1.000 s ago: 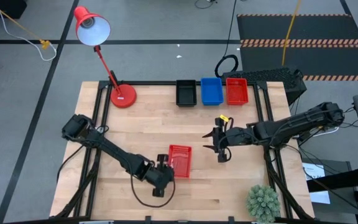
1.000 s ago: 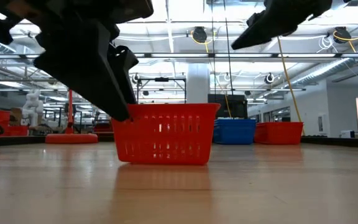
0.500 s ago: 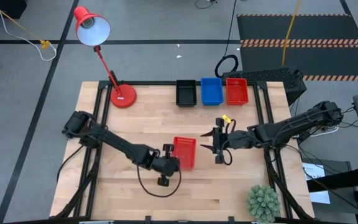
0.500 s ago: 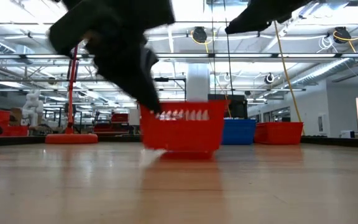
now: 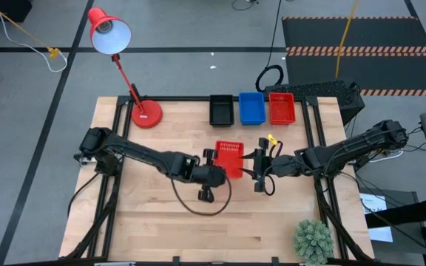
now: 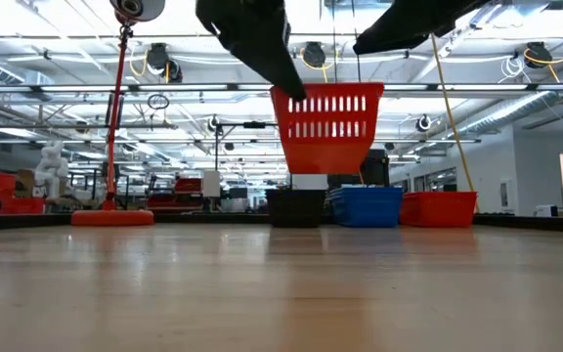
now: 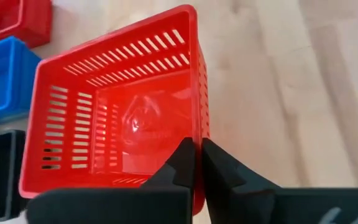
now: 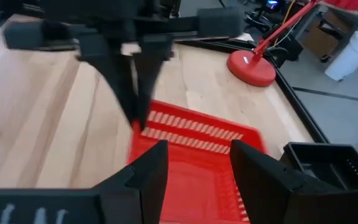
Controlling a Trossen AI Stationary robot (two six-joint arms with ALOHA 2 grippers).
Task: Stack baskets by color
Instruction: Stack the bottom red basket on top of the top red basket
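Observation:
A red basket hangs in the air over the middle of the table, with my left gripper shut on it. My right gripper hovers open just to the basket's right, not touching it; in its wrist view the basket lies ahead of its fingers. Along the far edge a black basket, a blue basket and a second red basket rest on their bottoms side by side. My left gripper pinches one side wall of the red basket near a corner, one finger inside the basket and the other outside. The fingers slant down from the table's left and near side. The basket is lifted clear of the table, opening up, nearly level.
A red desk lamp stands with its round base at the far left. A green plant sits at the near right corner. A dark cable loop hangs under my left arm. Bare wood lies near and left.
My left gripper has risen and swung toward the table's far and right side, taking the red basket with it. The basket stood on the table a second ago and now hangs well clear of it, closer to my right gripper.

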